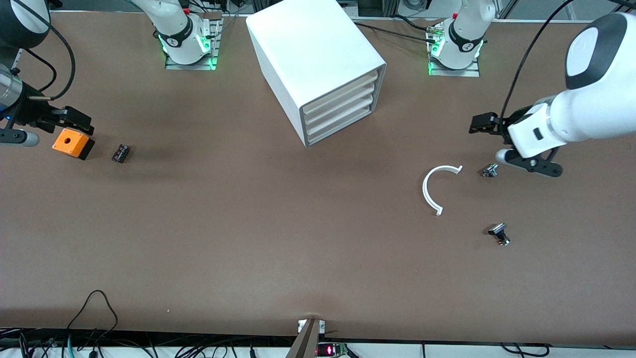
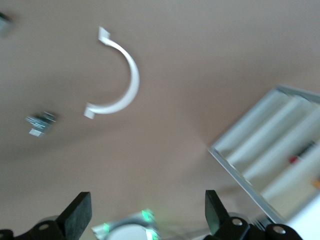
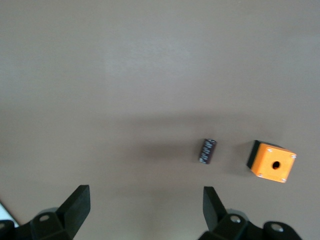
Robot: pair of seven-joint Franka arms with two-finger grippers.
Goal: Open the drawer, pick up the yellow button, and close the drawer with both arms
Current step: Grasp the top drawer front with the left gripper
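Observation:
The white cabinet (image 1: 308, 49) stands at the middle of the table near the arms' bases. Its four drawers are shut; the topmost drawer (image 1: 342, 91) is flush with the three below. The button is hidden. My left gripper (image 1: 481, 124) is open and empty over bare table toward the left arm's end, apart from the cabinet. In the left wrist view the gripper (image 2: 147, 202) shows the cabinet (image 2: 260, 145) off to one side, with a small dark and reddish shape inside it. My right gripper (image 1: 74, 119) (image 3: 146, 196) is open and empty beside the orange cube (image 1: 73, 142).
The orange cube with a hole (image 3: 271, 161) and a small black block (image 1: 120, 152) (image 3: 207, 150) lie toward the right arm's end. A white plastic arc (image 1: 435, 186) (image 2: 122, 75), a small metal part (image 1: 490, 170) (image 2: 41, 123) and a black-capped part (image 1: 499, 233) lie near the left gripper.

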